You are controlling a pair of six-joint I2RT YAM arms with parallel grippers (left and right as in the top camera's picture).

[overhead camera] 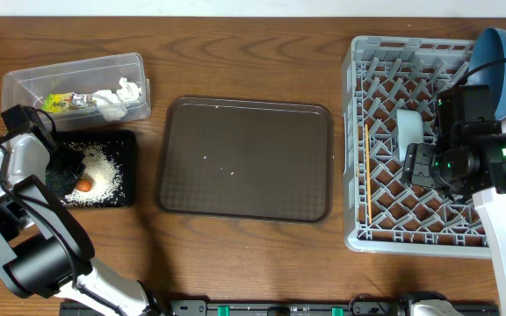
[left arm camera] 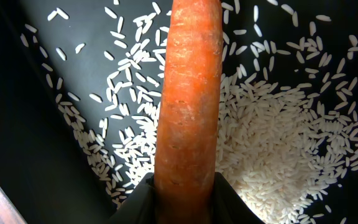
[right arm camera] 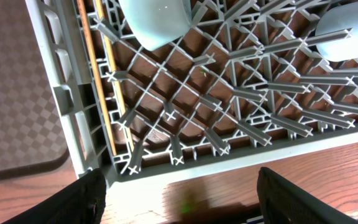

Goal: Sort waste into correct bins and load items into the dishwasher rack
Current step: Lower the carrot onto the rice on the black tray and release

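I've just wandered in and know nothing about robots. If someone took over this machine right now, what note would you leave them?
Left gripper: shut on the carrot piece, above the rice in the black tray.
Right gripper: open, empty, above the rack.
Done: wrapper and crumpled paper in the clear tub; dark-blue dish, chopsticks and a pale cup in the rack.
Left: release the carrot; a few grains lie on the brown tray; pink cup already in the rack.
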